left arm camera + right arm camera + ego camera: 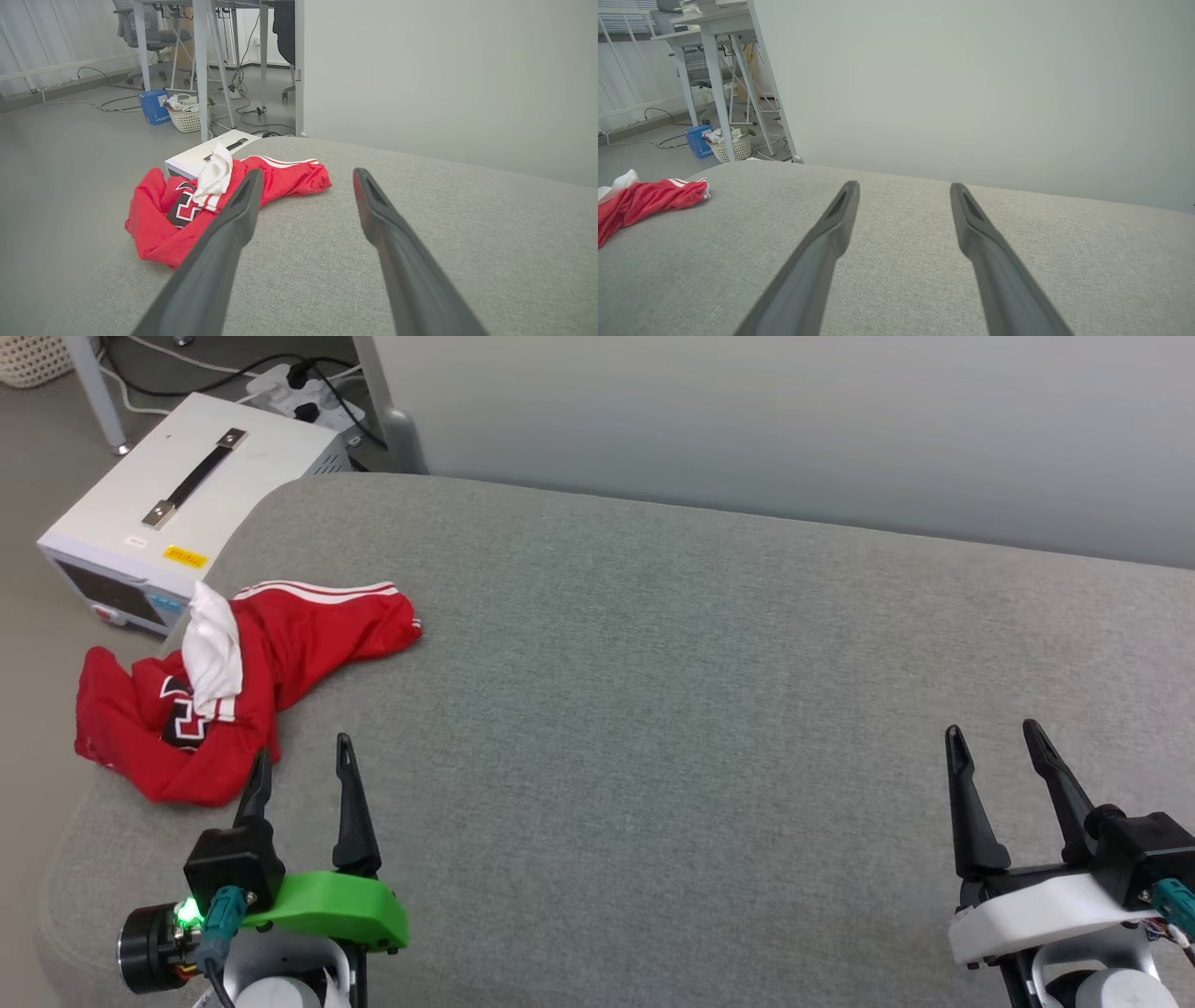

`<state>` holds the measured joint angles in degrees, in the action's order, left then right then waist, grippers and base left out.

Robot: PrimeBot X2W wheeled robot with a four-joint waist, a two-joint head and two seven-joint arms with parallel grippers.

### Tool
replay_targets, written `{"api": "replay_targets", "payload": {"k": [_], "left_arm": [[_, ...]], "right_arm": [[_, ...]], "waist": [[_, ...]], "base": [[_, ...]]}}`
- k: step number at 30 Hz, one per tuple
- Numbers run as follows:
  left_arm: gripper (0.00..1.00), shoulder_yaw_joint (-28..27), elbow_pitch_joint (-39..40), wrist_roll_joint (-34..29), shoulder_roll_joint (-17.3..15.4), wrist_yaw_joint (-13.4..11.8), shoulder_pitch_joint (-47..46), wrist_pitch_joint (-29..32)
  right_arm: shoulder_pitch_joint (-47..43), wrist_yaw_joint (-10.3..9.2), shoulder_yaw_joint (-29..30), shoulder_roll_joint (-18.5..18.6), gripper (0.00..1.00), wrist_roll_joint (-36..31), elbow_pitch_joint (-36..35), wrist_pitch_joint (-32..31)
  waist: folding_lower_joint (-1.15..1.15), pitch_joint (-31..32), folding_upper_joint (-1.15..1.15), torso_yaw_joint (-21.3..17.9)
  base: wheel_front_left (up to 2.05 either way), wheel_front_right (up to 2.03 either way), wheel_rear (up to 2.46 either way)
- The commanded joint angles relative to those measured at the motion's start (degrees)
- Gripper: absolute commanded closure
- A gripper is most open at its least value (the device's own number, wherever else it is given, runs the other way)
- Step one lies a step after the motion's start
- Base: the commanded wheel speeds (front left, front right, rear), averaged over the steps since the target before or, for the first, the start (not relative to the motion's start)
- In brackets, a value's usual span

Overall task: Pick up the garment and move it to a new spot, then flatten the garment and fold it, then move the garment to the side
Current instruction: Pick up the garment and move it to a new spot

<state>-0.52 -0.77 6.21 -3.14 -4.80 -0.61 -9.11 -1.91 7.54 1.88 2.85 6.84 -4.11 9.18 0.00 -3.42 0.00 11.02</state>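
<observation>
A wide grey woven-fabric cushioned surface (709, 728) lies before a pale grey flat wall panel (794, 420). Beside its far left corner, on the grey floor (56, 154), sits a white box-shaped metal instrument (252, 467) with a black strap handle on top. Beyond it stand white metal desk legs (201, 70), a white plastic lattice basket (188, 122) and, just beside the basket, a blue cardboard box (153, 108).
</observation>
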Motion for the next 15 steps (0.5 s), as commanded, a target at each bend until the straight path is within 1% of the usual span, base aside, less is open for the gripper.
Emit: {"api": "replay_targets", "payload": {"k": [1,15], "left_arm": [[0.00,-0.2,-0.1,0.8,0.2,-0.5,-1.1,-0.6],[0.00,-1.3,-0.8,3.7,0.2,-1.7,-1.3,-2.2]], "right_arm": [[0.7,-0.03,0.0,0.0,0.00,-0.3,-0.5,0.6],[1.0,-0.04,-1.1,0.0,0.00,-1.1,-1.2,2.2]], "waist": [[0.00,-1.0,0.00,3.2],[0.00,-2.4,0.00,12.3]], "base": [[0.00,0.00,0.00],[0.00,0.00,0.00]]}}
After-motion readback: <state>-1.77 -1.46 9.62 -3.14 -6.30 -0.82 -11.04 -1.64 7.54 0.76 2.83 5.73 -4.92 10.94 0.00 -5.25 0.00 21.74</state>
